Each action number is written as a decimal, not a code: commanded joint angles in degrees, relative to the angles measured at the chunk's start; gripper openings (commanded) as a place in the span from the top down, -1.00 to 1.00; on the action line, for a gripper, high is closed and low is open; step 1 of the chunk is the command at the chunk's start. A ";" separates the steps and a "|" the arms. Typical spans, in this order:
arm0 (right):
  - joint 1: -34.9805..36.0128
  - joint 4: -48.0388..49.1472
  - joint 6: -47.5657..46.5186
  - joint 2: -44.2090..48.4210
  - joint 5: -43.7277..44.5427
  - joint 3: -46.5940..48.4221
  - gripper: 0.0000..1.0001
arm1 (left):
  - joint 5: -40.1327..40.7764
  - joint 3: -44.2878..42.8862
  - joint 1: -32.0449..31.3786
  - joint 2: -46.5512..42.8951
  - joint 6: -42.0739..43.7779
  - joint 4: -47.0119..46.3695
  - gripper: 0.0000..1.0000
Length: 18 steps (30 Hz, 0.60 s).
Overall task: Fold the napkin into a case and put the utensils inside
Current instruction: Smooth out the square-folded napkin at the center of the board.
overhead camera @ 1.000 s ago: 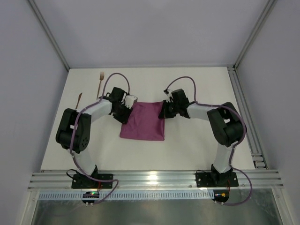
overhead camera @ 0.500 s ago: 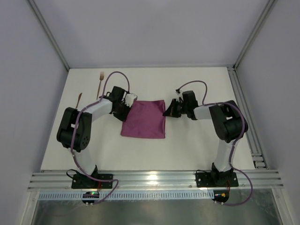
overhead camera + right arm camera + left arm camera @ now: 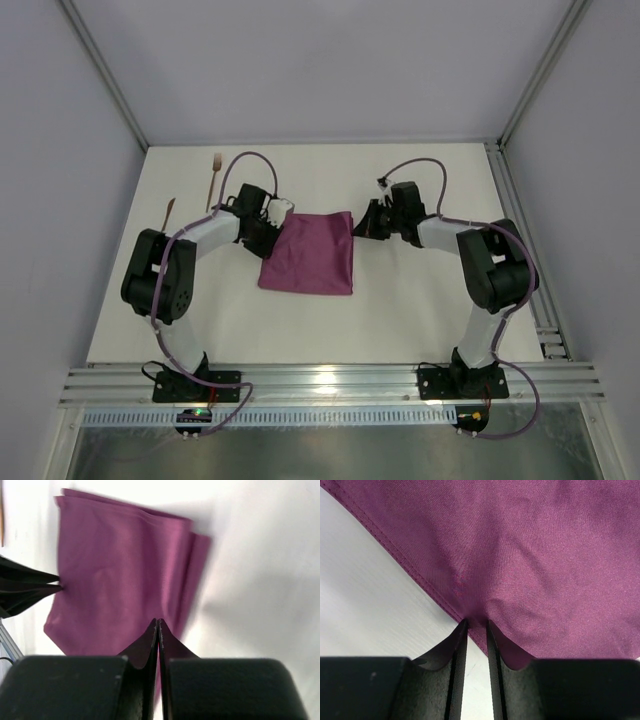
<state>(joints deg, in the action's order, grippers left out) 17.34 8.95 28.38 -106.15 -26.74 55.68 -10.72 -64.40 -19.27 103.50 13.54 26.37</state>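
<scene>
Plum-purple cloth napkin (image 3: 307, 253) lies folded on the white bench (image 3: 400, 300). My left claw (image 3: 476, 625), nearly closed, rests on its hem. My right claw (image 3: 158, 622) is closed and empty beside it. Folding seems in hand, and the next move probably calls for a narrower fold.

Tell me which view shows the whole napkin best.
Top external: the folded napkin lies whole and sharp. Left wrist shows only its hem at the left claw; right wrist shows most, blurred.

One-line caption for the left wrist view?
Fingertips of the left hand straddle the hem of the plum napkin, cloth puckering toward them.
</scene>
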 commanded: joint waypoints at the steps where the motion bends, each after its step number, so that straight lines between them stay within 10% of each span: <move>1: 3.57 -1.39 -3.24 3.58 1.87 5.05 0.93 | -0.35 1.65 0.11 0.30 0.79 -0.44 0.51; 18: -0.29 2.91 4.48 -11.98 6.53 13.41 0.92 | 0.00 0.51 0.11 1.35 0.26 -0.09 0.49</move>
<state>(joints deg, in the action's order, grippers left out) 18.22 8.88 31.07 -119.11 -24.40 69.41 -11.05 -64.38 -19.27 103.44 13.72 26.39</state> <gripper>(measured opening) 0.038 0.256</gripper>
